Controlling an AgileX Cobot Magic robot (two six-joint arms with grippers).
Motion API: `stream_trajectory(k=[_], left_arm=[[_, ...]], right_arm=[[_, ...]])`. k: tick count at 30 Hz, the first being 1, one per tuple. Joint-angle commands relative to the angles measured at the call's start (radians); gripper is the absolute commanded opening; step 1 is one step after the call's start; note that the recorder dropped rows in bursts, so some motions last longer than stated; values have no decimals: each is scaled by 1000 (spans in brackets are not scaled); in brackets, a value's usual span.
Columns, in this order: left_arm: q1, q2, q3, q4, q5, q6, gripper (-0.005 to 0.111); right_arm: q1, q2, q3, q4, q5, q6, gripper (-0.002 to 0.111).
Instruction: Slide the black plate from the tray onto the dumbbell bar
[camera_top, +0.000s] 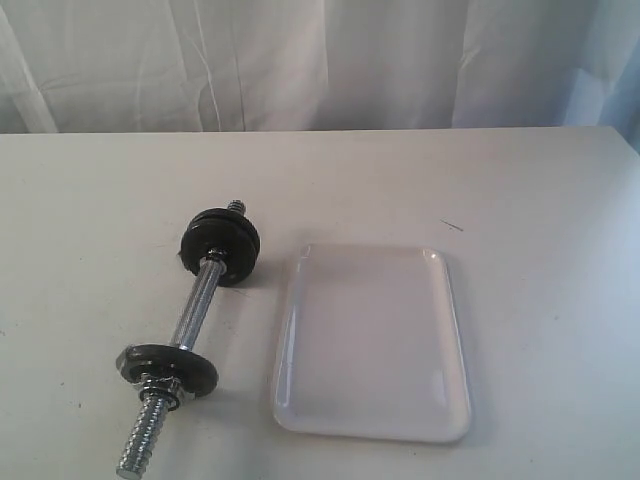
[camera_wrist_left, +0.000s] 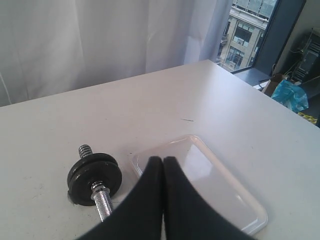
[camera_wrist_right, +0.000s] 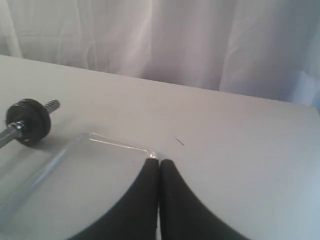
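The white tray (camera_top: 370, 340) lies on the table with nothing in it. To its left lies the chrome dumbbell bar (camera_top: 195, 310), running from near to far. A black plate (camera_top: 220, 240) sits on the bar's far end, with only the threaded tip showing beyond it. A like black disc with a chrome nut (camera_top: 165, 368) sits toward the near end. My left gripper (camera_wrist_left: 163, 160) is shut and empty, raised high, well clear of the tray (camera_wrist_left: 220, 185) and the far plate (camera_wrist_left: 95, 176). Shut and empty too, my right gripper (camera_wrist_right: 159, 162) is held high, well clear of the tray (camera_wrist_right: 75, 170). Neither gripper shows in the exterior view.
A white curtain (camera_top: 320, 60) hangs behind the table's far edge. A small dark mark (camera_top: 452, 226) lies on the table beyond the tray. In the left wrist view a window (camera_wrist_left: 250, 35) and clutter show past the table's side edge.
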Motion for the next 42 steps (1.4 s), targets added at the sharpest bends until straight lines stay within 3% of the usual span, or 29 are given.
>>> stream_trajectory(k=[1, 8, 20, 42], left_arm=[[0, -8, 6, -11, -1, 3, 0], [0, -10, 6, -11, 0, 3, 0], [0, -10, 6, -11, 0, 4, 0], [0, -10, 6, -11, 0, 4, 0]], right_arm=[[-92, -154, 184, -9, -76, 17, 0], [-186, -223, 308, -13, -99, 22, 0], [-197, -223, 446, -38, -181, 22, 0], [-197, -223, 446, -36, -203, 22, 0]])
